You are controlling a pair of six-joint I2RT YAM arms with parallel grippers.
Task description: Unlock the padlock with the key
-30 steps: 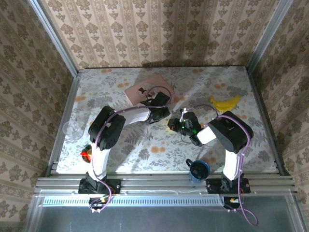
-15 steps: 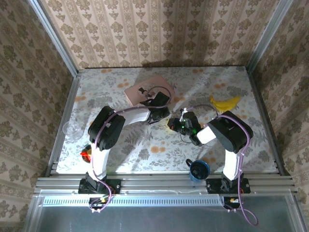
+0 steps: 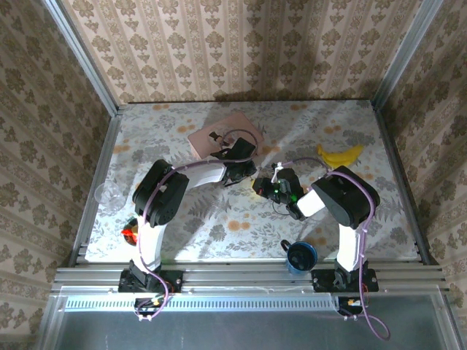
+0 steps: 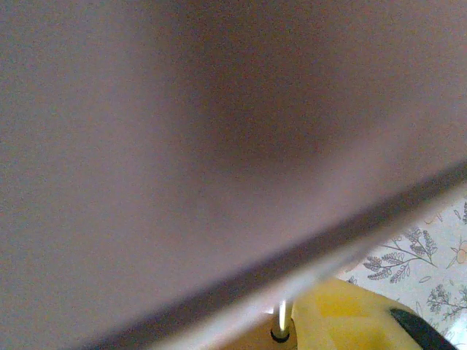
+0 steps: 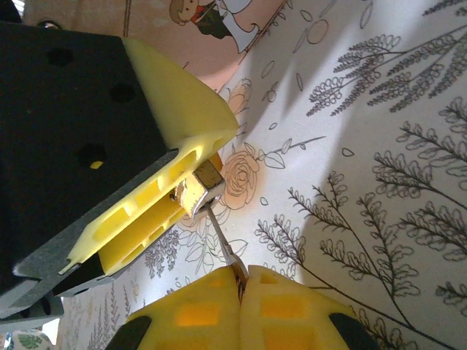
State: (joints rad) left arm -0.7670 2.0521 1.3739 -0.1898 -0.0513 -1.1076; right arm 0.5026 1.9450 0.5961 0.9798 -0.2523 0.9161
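Note:
In the right wrist view the small padlock [image 5: 198, 191], brass with a silvery base, sits clamped between the left gripper's yellow fingers [image 5: 182, 109]. The thin metal key [image 5: 222, 244] runs from the padlock's underside down into my right gripper [image 5: 241, 281], which is shut on the key's head. From above, the left gripper [image 3: 250, 177] and right gripper [image 3: 267, 187] meet tip to tip at the table's middle. The left wrist view shows a silvery shackle leg [image 4: 283, 315] beside a yellow finger [image 4: 343, 321], under a blurred pinkish-grey surface close to the lens.
A pink box [image 3: 219, 137] lies just behind the left gripper. A yellow banana [image 3: 339, 155] is at the right, a blue mug [image 3: 300, 255] near the right arm's base, a clear cup [image 3: 109, 195] and a red object [image 3: 130, 233] at the left edge.

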